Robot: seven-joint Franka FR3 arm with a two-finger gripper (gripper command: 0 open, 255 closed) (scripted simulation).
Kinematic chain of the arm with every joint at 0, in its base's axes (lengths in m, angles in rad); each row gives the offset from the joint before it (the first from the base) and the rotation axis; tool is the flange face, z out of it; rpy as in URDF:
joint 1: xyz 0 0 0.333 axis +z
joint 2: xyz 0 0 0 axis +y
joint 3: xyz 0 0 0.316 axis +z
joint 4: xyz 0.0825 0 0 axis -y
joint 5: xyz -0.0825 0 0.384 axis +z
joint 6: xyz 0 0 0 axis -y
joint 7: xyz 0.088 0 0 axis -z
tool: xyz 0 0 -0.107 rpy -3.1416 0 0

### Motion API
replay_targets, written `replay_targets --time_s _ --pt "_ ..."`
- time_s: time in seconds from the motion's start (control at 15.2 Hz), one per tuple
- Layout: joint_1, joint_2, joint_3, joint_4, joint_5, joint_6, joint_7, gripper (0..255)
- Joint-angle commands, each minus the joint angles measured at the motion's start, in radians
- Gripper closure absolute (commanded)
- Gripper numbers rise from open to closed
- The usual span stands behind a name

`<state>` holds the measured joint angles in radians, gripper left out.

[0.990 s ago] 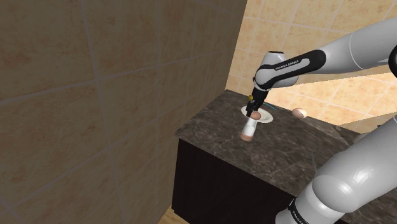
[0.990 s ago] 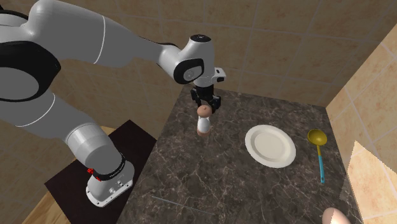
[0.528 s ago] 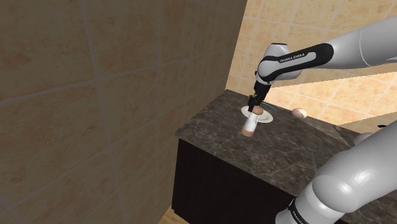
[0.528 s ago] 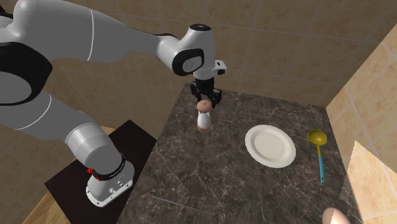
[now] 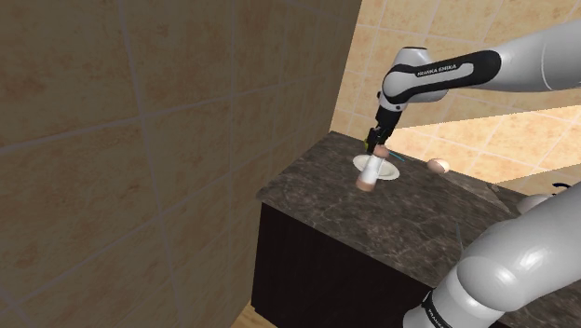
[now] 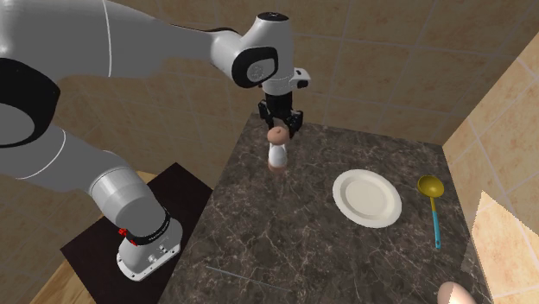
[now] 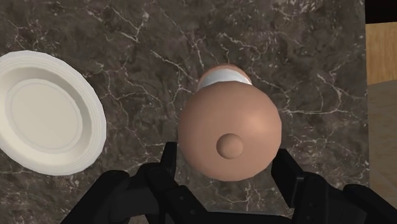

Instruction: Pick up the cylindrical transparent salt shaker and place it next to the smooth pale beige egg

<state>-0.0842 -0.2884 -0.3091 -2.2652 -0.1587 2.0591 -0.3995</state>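
Two black fingers (image 7: 169,167) of the gripper (image 6: 278,134) clamp the salt shaker (image 6: 277,155) by its tan cap, so it hangs upright, seemingly clear of the dark counter (image 6: 285,233). In the second exterior view, the egg (image 6: 456,295) lies toward four o'clock, beyond the white plate (image 6: 368,198).

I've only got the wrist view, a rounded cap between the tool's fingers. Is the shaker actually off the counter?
Observer: In the second exterior view the salt shaker hangs from the tool, its base seemingly just clear of the dark marble counter.
Operator: Where's the egg?
Observer: The egg lies at that view's lower right corner, past the white plate.
Operator: Anything else nearby?
Observer: A yellow ladle with a blue handle lies on the plate's far side from the shaker.
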Motion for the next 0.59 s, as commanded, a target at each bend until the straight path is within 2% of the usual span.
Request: replay_targets --time_s 0.0,0.53 --pt "0.001 -0.008 0.003 0.019 0.0 -0.028 0.001 255" --pt "0.004 -0.026 0.012 0.111 0.004 -0.137 -0.004 255"
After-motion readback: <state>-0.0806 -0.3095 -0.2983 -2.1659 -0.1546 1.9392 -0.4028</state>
